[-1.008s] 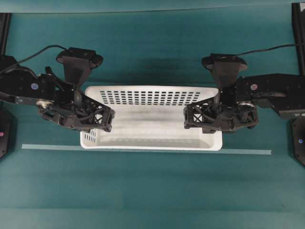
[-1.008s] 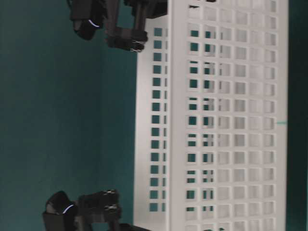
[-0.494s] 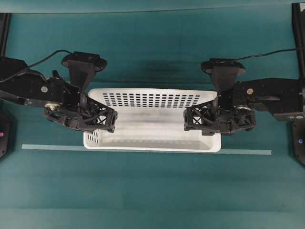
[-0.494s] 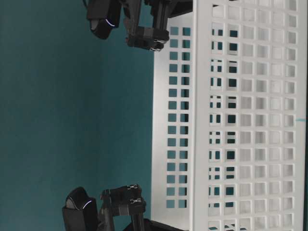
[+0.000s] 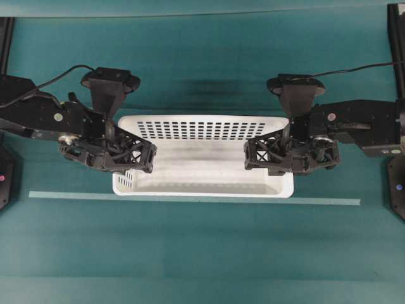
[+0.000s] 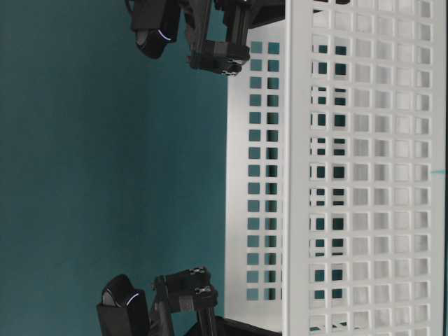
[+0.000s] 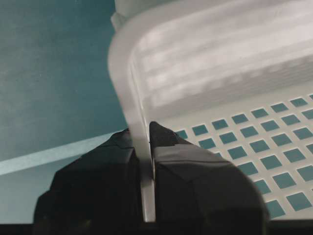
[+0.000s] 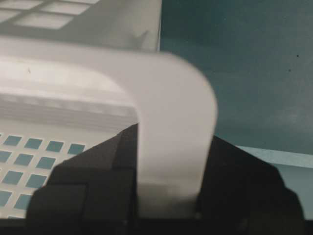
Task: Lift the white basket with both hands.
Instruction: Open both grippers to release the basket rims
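The white basket (image 5: 202,130) lies lengthwise between my two arms, just behind a pale tape line. My left gripper (image 5: 140,159) is shut on its left end wall; in the left wrist view the thin wall (image 7: 128,88) runs between the fingers of that gripper (image 7: 142,132). At the right end my right gripper (image 5: 256,158) is shut on the broad rounded rim (image 8: 176,93), which fills the gap of the right gripper (image 8: 171,132). In the table-level view the basket (image 6: 364,175) appears turned on its side. Whether its floor touches the table I cannot tell.
A pale tape line (image 5: 69,196) runs across the teal table (image 5: 202,253) just in front of the basket. Black arm bases stand at the far left (image 5: 5,171) and far right (image 5: 397,183) edges.
The basket and both grippers have sunk: it looks smaller from overhead and has slid right, floor-side first, in the table-level view. The left arm has shifted slightly right.
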